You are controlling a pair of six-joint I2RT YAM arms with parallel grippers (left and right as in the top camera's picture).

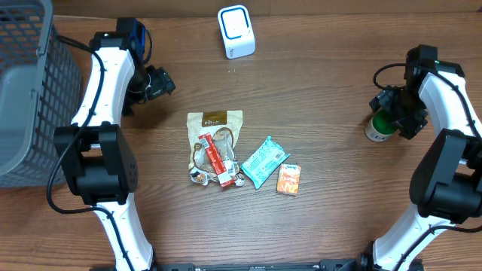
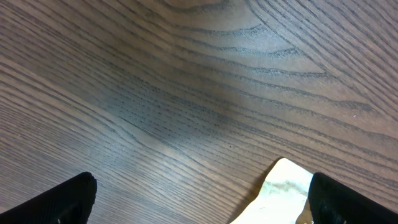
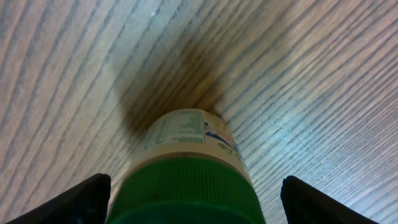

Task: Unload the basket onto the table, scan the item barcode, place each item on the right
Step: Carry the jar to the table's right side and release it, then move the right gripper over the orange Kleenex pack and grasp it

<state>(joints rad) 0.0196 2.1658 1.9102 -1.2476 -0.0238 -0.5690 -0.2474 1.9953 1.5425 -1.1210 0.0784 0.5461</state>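
Observation:
A white bottle (image 1: 376, 129) with a green cap stands upright on the table at the right. My right gripper (image 1: 390, 114) hangs over it and is open. In the right wrist view the bottle (image 3: 186, 134) rises between the right gripper (image 3: 196, 202), with a clear gap on the right side of the cap. The white barcode scanner (image 1: 236, 31) stands at the back centre. My left gripper (image 1: 161, 81) is open at the back left with nothing in it. In the left wrist view the left gripper (image 2: 202, 202) hovers over bare wood, with a corner of the beige pouch (image 2: 283, 186) by its right finger.
A pile of items lies mid-table: a beige pouch (image 1: 215, 132), a red stick pack (image 1: 215, 158), a teal packet (image 1: 263, 161) and a small orange box (image 1: 288, 180). A grey mesh basket (image 1: 30, 90) stands at the left edge.

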